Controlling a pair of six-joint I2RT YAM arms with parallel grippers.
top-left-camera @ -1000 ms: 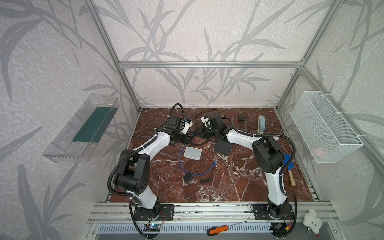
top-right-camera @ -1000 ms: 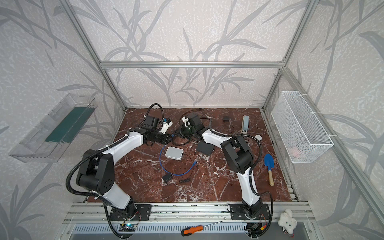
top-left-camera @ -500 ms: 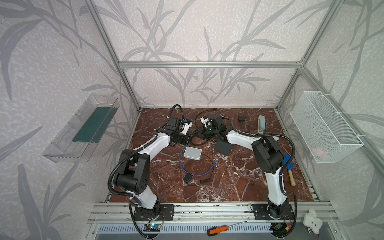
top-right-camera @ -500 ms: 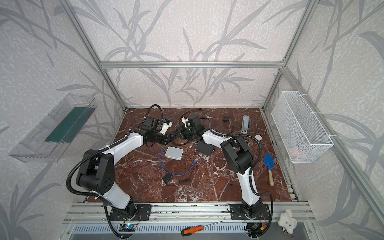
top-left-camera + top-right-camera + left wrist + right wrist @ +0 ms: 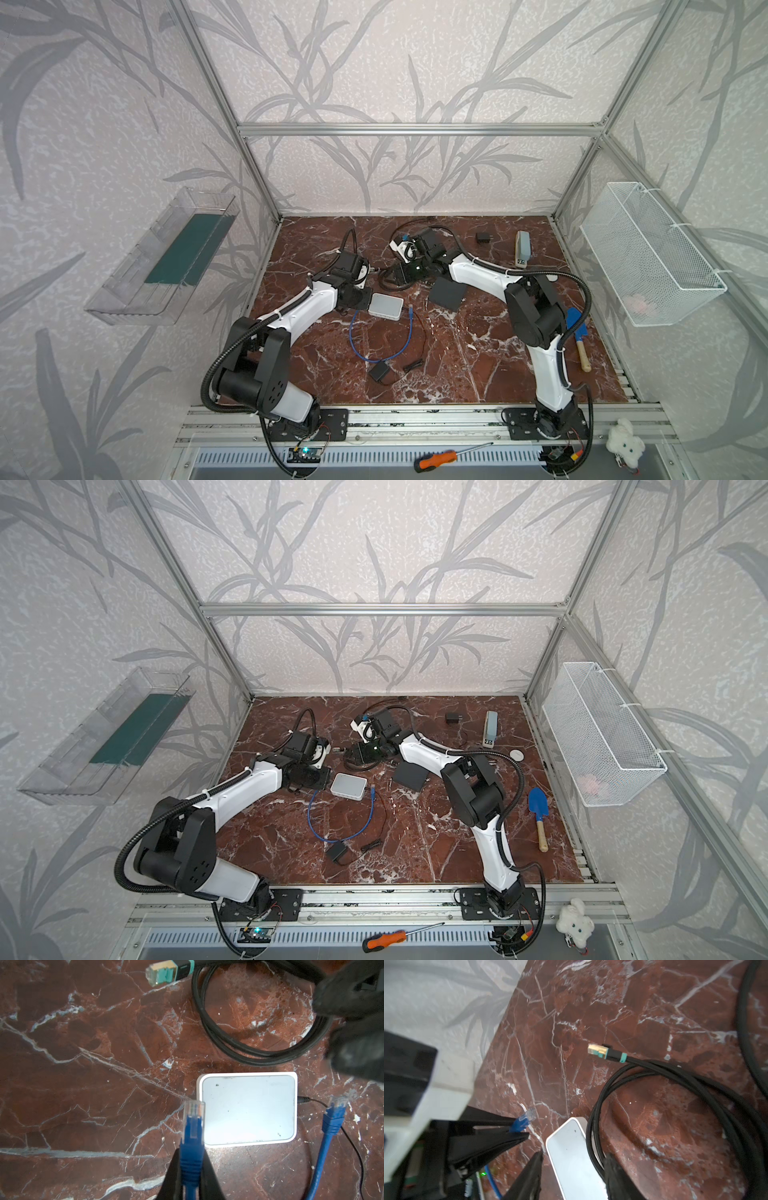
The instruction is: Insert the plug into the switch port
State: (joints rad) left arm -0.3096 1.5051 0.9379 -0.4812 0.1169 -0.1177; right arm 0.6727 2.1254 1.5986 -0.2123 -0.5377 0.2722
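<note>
The white switch box (image 5: pixel 386 306) (image 5: pixel 349 787) (image 5: pixel 248 1109) (image 5: pixel 571 1159) lies flat on the marble. The plug (image 5: pixel 302 1099) is the clear-tipped connector of a blue cable, and a thin black cord meets the box's short side. The port itself is hidden, so I cannot tell whether the plug sits in it. The cord runs to a small black adapter block (image 5: pixel 380 372) (image 5: pixel 336 851). My left gripper (image 5: pixel 191 1153) (image 5: pixel 368 305) is shut on the blue cable connector (image 5: pixel 192 1124) beside the box's opposite side. My right gripper (image 5: pixel 574 1156) (image 5: pixel 390 279) hangs open over the box's far edge, holding nothing.
A coiled thick black cable (image 5: pixel 259 1051) with a teal connector (image 5: pixel 604 1052) lies just behind the box. The blue cable's free end (image 5: pixel 336 1109) rests near the thin cord's tip. A dark grey slab (image 5: pixel 446 293), a blue trowel (image 5: pixel 575 328) and a second black adapter (image 5: pixel 483 237) lie to the right.
My right gripper's jaws have spread apart. My left gripper has closed tighter on the blue connector and come slightly forward toward the white box.
</note>
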